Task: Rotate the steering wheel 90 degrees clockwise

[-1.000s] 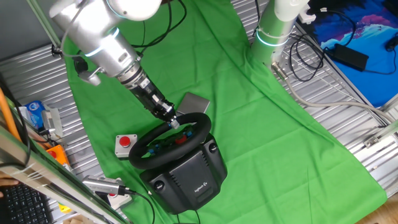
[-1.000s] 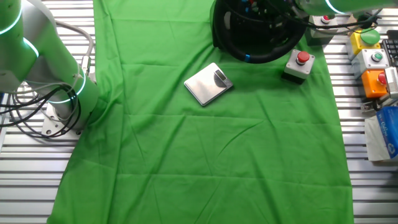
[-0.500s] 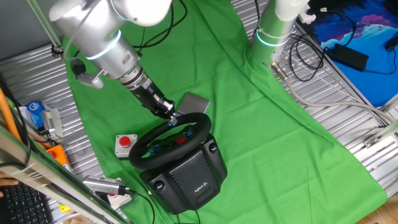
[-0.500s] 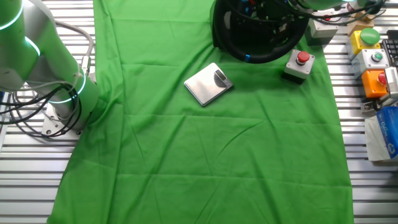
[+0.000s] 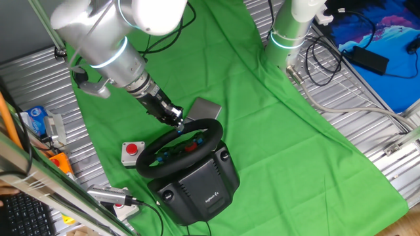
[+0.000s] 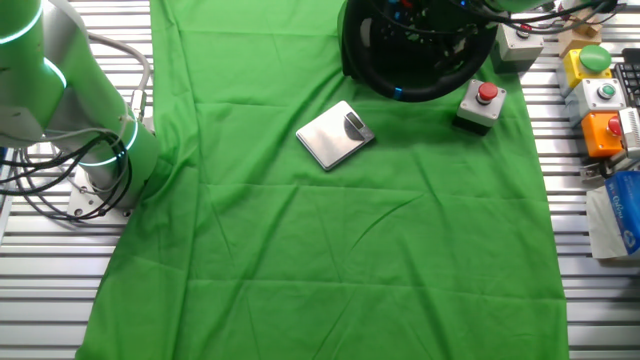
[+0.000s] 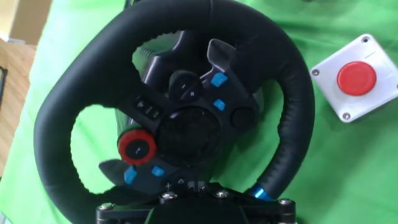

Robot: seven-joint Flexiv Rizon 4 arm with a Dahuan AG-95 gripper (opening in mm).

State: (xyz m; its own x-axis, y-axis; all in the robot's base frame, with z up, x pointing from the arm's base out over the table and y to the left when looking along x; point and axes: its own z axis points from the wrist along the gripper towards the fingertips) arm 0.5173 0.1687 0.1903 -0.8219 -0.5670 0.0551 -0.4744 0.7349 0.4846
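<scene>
The steering wheel (image 5: 214, 133) is a black round rim with red and blue buttons on its hub, mounted on a bulky black base (image 5: 200, 187) on the green cloth. My gripper (image 5: 178, 125) reaches down from the upper left and is shut on the rim's far edge. In the hand view the wheel (image 7: 293, 106) fills the frame, its hub tilted, and a blue stripe on the rim lies just right of my gripper (image 7: 193, 200) at the bottom edge. In the other fixed view only the wheel's rim (image 6: 400, 92) shows at the top; the gripper is hidden there.
A small grey box with a red push button (image 5: 132, 152) sits beside the wheel, also in the hand view (image 7: 354, 78). A flat silver box (image 5: 206, 109) lies behind the wheel. A second arm's base (image 5: 289, 33) stands at the back. Several button boxes (image 6: 600, 100) line the table edge.
My arm's upper part has swung and turned to the right above the wheel. The gripper has stayed on the rim, shifting only slightly up and left. The wheel looks about the same.
</scene>
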